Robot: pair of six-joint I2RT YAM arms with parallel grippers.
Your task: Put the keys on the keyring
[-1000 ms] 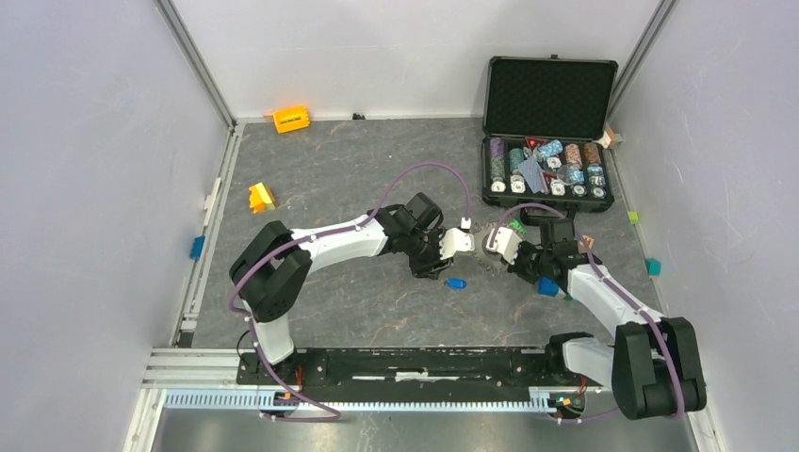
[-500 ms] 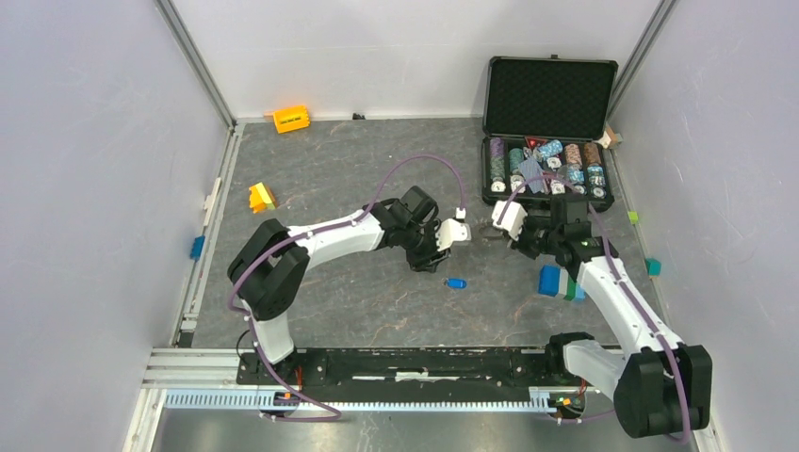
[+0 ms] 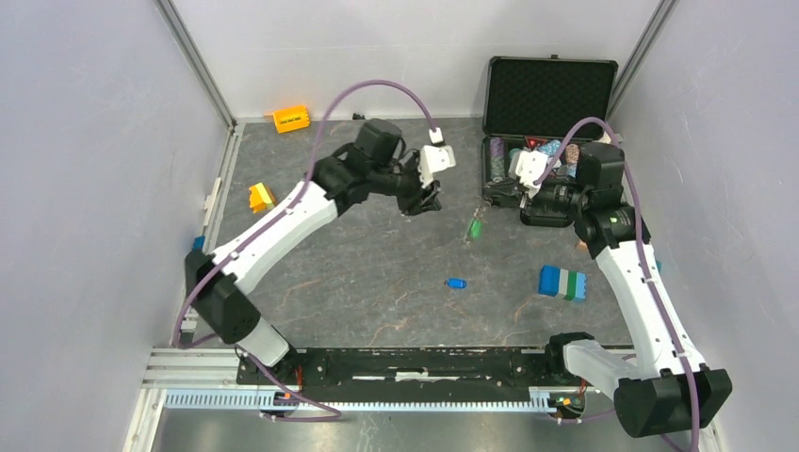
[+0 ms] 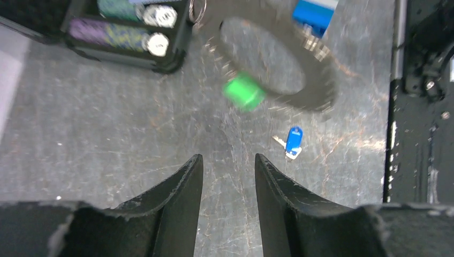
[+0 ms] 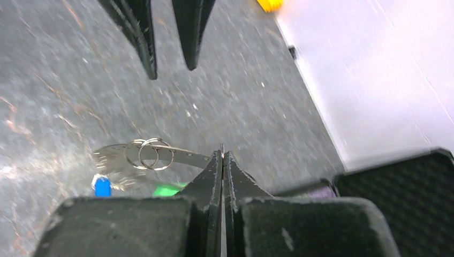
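Grey veined tabletop [image 3: 377, 301] between pale walls [image 3: 94, 188]; left pincer [image 4: 227, 158] spread, right pincer [image 5: 222, 152] pinching the keyring [image 5: 182, 155]

Quick count: two keys, one green key [image 3: 476, 227] and one blue key [image 3: 456, 283]. One big grey keyring [image 4: 320, 85]. Two small silver split rings [image 5: 158, 155]. Two yellow-orange blocks [image 3: 291, 119], one blue-and-green block [image 3: 562, 282], one black case [image 3: 551, 94]. The chips [image 4: 158, 44] are too bunched up to count.

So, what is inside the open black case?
In the black case, rows of poker chips lie in the tray, and its lid shows only dark foam. The right arm covers much of the tray, so the rest cannot be seen.
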